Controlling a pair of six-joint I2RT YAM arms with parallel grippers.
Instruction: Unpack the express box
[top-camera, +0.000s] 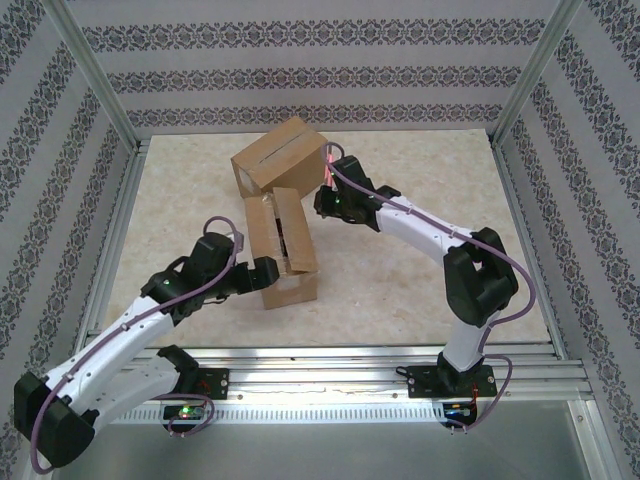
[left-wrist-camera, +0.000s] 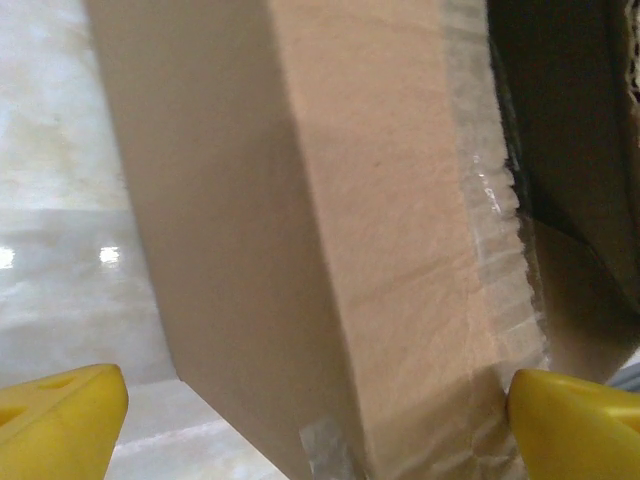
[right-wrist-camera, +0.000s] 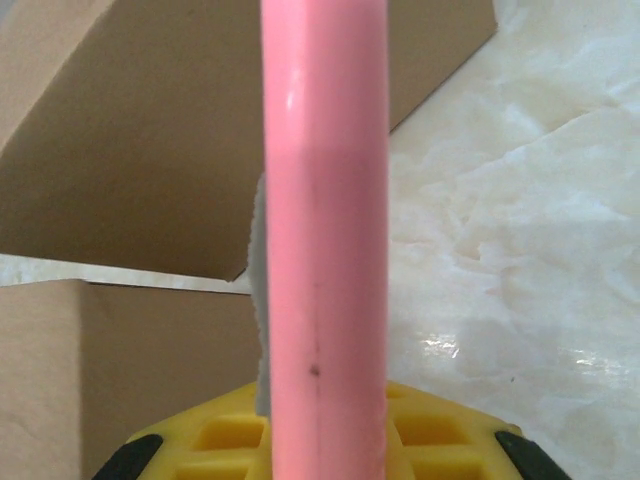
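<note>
The express box (top-camera: 283, 250), brown cardboard, stands mid-table with its top flaps up and a dark gap between them. My left gripper (top-camera: 267, 274) is at its near left side. In the left wrist view a corner of the box (left-wrist-camera: 330, 230) with torn clear tape sits between my wide-open yellow fingers (left-wrist-camera: 60, 415). The left finger stands apart from the cardboard and the right one is at the flap's edge. My right gripper (top-camera: 328, 188) hovers just right of the box, shut on a pink tool (top-camera: 328, 162) that points up and away. Up close, the pink tool (right-wrist-camera: 325, 200) rises from the yellow jaws.
A second cardboard box (top-camera: 279, 154), closed and taped along its top, lies tilted behind the open one, and its side (right-wrist-camera: 150, 130) is close ahead of the pink tool. Metal frame rails (top-camera: 120, 230) and patterned walls bound the marble tabletop (top-camera: 420, 280).
</note>
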